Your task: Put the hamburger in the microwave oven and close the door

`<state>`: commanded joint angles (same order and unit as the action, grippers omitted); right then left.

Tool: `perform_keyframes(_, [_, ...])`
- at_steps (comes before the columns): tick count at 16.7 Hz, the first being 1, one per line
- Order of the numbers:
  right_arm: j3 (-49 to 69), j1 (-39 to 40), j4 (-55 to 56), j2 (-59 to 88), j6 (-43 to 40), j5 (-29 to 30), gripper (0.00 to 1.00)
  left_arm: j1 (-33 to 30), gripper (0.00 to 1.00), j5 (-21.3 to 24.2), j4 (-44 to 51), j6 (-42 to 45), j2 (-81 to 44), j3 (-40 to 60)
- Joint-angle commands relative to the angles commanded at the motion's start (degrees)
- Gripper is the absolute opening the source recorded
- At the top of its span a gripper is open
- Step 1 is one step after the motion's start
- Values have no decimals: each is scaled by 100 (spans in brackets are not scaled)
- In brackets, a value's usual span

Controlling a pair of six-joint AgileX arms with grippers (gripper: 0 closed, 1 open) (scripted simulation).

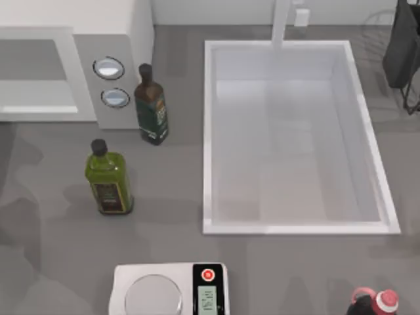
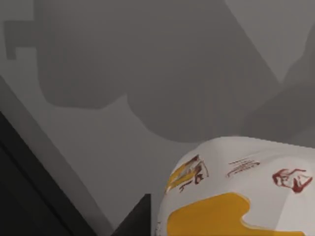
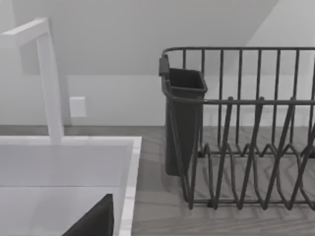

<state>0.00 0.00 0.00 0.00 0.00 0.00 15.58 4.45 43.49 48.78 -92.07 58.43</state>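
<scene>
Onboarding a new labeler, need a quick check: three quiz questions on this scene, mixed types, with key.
1. True or false: the dark green bottle stands right beside the microwave oven, on its knob side.
2. The button on the scale is: A red, B blue, C green.
3. Fill in: the dish rack stands on the counter beside the ___.
Key: 1 true; 2 A; 3 sink.

My microwave oven [image 1: 72,62] at table's far left, two bottles [image 1: 151,105] just right and in front of it, sink [image 1: 295,226] to the right, scale [image 1: 169,289] at near edge, dish rack [image 3: 246,147] beside sink.
</scene>
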Motion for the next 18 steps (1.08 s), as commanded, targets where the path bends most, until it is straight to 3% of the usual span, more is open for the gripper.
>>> perform_keyframes(12, [0,0,0,0,0,0,100,4,0,897,-7252,-3003,-1978,-1027])
perform_keyframes(18, [0,0,0,0,0,0,100,-12,0,1175,-9338,-4065,-2463,-1451])
